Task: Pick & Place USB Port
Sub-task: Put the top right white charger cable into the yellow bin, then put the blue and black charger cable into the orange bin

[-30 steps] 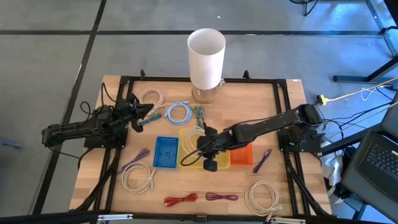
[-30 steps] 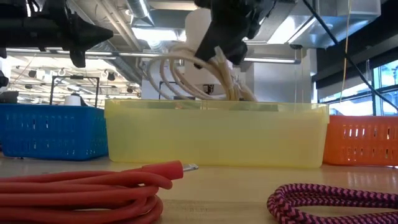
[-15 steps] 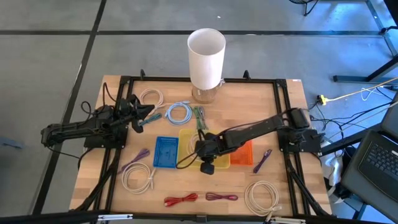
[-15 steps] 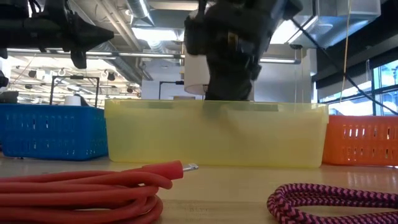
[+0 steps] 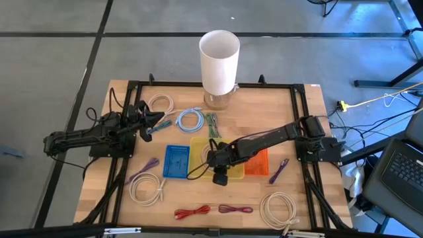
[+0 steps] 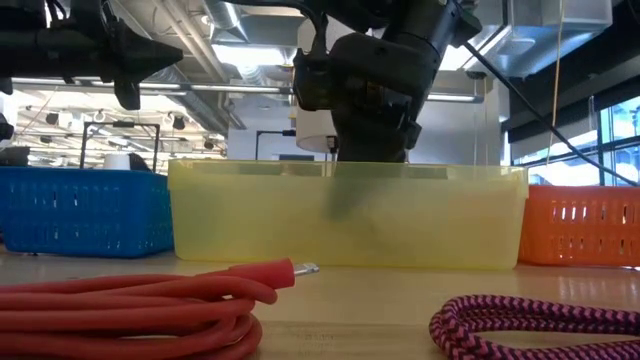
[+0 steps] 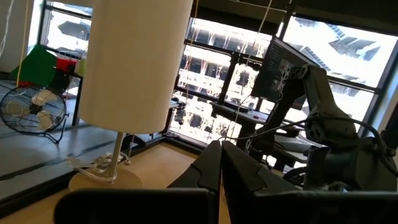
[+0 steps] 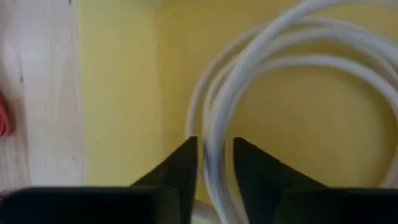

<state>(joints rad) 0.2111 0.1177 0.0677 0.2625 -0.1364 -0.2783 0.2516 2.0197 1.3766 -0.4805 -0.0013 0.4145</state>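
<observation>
One right pincer [image 8: 211,163] astride white cable [image 8: 280,68], yellow bin [image 8: 118,93]

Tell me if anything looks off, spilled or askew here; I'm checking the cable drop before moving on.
Nothing stands out. The white cable lies coiled inside the yellow bin, with the right gripper low in the bin, jaws parted around a strand. The other cables lie in loose coils on the table, and the left gripper waits shut at the left side.
</observation>
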